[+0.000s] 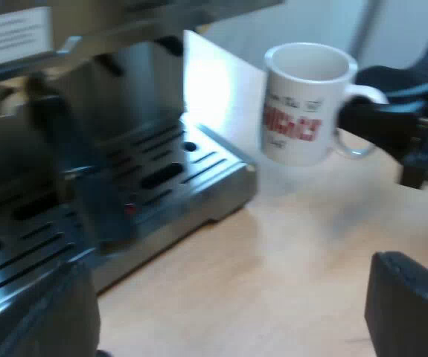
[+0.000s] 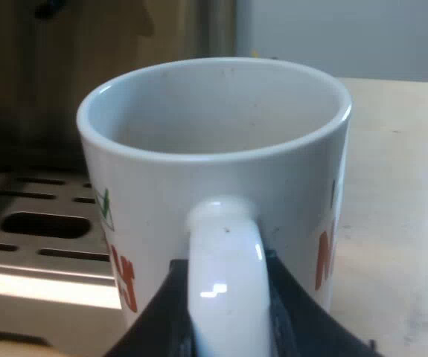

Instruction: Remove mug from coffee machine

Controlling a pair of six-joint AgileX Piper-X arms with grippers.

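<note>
The white ceramic mug with red letters [image 1: 303, 104] is upright over the pale wooden table [image 1: 288, 253], just beside the steel drip tray [image 1: 199, 167], already off it. The right gripper [image 2: 228, 309] clamps its handle, which points toward that arm. The left gripper [image 1: 225, 297] is wide apart.

We see a white mug [image 1: 303, 100] with red lettering, upright and empty. It is just beside the espresso machine [image 1: 124, 111], off the slotted metal drip tray [image 1: 199, 167] and over the pale desk [image 1: 288, 260]. Our right tool [image 2: 225, 320] clamps the mug's handle [image 2: 225, 260].
</note>
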